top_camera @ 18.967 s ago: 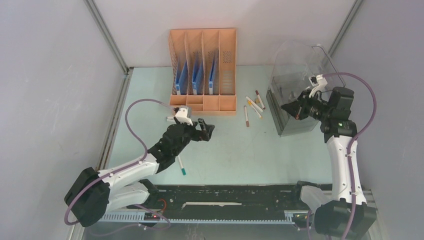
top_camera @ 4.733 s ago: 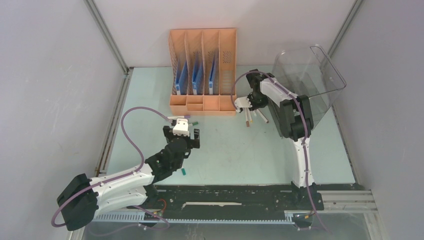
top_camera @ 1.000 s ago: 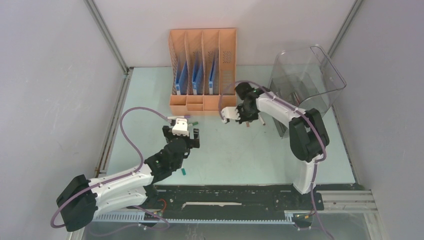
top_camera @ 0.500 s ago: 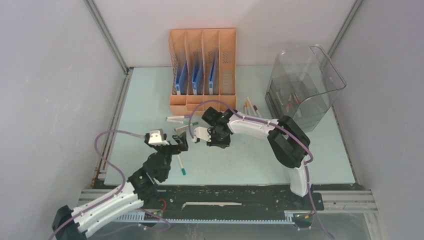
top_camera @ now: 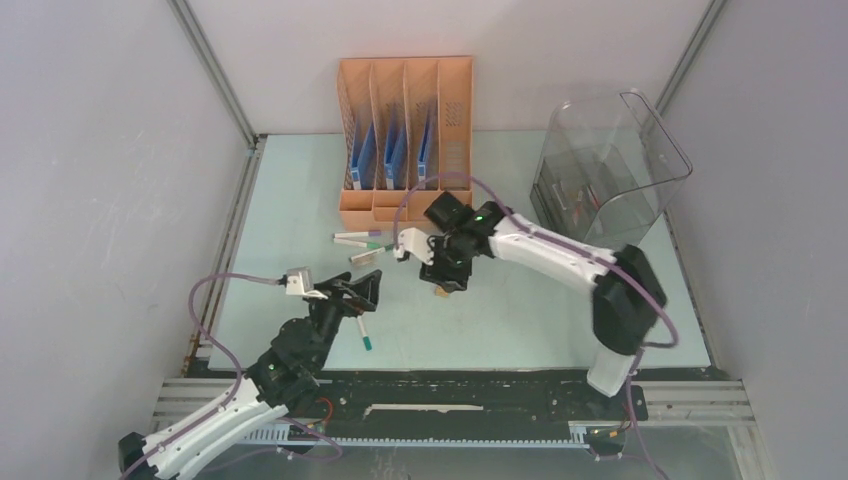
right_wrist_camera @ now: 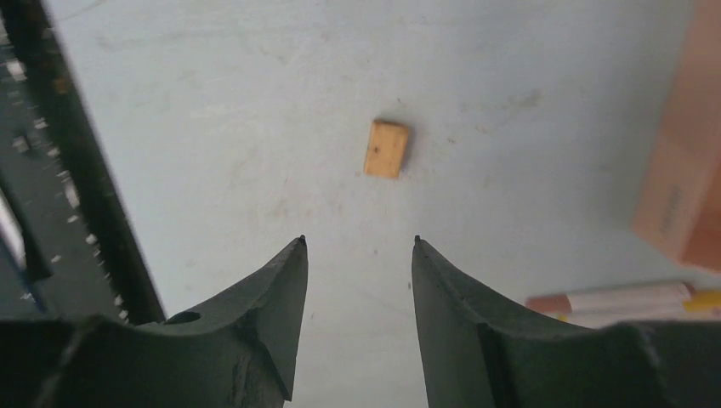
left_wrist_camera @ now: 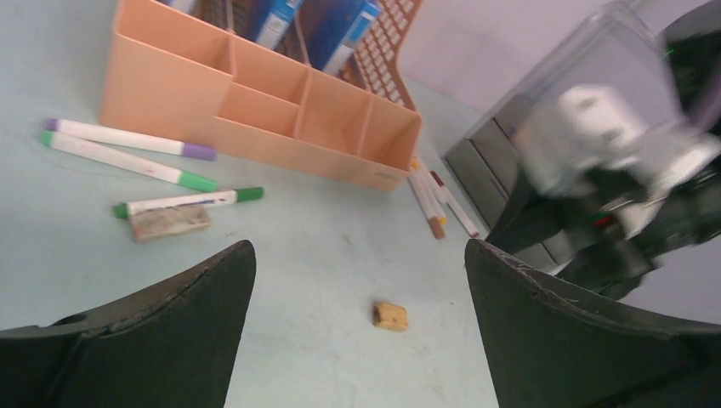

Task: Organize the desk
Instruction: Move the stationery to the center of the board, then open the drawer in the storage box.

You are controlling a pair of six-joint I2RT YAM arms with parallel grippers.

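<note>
The pale green tabletop (top_camera: pixel 520 320) spreads under both arms. The orange file rack (top_camera: pixel 405 140) stands against its back edge and the clear bin (top_camera: pixel 610 165) sits in its back right corner. The right end effector (right_wrist_camera: pixel 359 242) hangs partly open with nothing between its 2 jaws. A small tan block (right_wrist_camera: pixel 387 149) lies flat on bare tabletop just ahead of its fingertips, near the middle of the tabletop and somewhat toward the front edge. The block's long axis runs roughly along the fingers' reach, so its narrow width faces the gap. A short advance and descent would probably bracket it. The left end effector (left_wrist_camera: pixel 360 246) is spread wide and empty, and it is farther from the block than the right one. 3 markers (left_wrist_camera: pixel 127 160) lie by the rack's front left corner.
</note>
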